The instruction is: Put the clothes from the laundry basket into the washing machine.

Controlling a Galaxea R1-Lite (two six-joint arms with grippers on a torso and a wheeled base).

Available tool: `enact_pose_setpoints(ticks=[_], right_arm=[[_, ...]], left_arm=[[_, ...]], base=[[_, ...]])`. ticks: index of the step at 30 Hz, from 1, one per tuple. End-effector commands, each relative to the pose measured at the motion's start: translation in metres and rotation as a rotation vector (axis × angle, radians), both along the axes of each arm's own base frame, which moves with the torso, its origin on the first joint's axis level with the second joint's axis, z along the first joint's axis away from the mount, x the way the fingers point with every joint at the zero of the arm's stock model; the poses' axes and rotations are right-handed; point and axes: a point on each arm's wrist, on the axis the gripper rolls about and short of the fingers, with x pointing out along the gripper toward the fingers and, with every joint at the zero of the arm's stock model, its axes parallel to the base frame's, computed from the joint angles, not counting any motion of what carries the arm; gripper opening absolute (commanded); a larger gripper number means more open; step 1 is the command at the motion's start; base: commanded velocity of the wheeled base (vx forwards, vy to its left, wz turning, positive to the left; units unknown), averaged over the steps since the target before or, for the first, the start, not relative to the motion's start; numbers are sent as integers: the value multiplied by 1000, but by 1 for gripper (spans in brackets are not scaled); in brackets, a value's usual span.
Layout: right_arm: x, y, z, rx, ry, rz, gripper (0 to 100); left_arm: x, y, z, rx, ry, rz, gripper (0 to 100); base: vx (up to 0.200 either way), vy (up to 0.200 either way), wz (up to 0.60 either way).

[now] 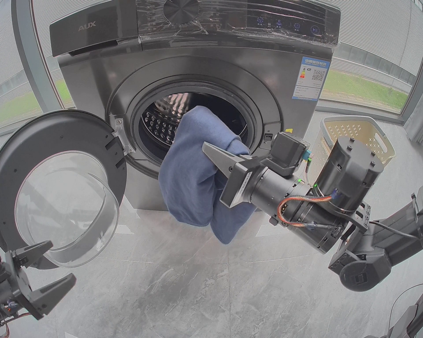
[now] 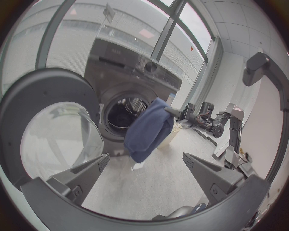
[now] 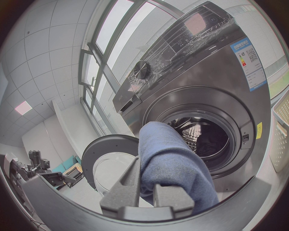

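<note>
Your right claw (image 1: 212, 152) is clamped on the blue garment (image 1: 194, 176), which hangs just in front of the washing machine (image 1: 185, 66), its top level with the open drum mouth (image 1: 164, 121) and its loose end dangling down past the machine's front panel, clear of the floor (image 1: 176, 286). The round door (image 1: 66, 132) stands swung wide out to the machine's left. Your left claw (image 1: 61, 262) sits low before that door with its jaws spread and nothing between them. As for writing, there is a logo (image 1: 87, 27) on the detergent drawer at the machine's top left. A blue-and-white rating label (image 1: 310, 78) with small print and a code square is stuck at the upper right of the front panel. A small yellow sticker (image 1: 288, 130) sits just right of the drum mouth (none of the fine print is legible). The control panel (image 1: 282, 22) and dial (image 1: 180, 9) along the machine's top lie under clear plastic film. The pale laundry basket (image 1: 352, 130) stands on the floor beside the machine's right flank.
</note>
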Motion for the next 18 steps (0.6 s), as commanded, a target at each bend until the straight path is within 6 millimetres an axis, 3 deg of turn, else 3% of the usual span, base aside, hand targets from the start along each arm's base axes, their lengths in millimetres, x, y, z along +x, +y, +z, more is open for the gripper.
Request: enact_pose_setpoints(ticks=[1, 11, 18], right_arm=[[13, -1, 8, 19, -32, -30, 0], [19, -4, 14, 31, -44, -50, 0], [19, -5, 15, 33, -46, -50, 0]], left_arm=[[52, -7, -19, 22, 208, -90, 100], [89, -24, -30, 63, 268, -158, 100], [135, -39, -42, 65, 276, -189, 100]], base=[[0, 0, 0], [0, 0, 0], [0, 0, 0]])
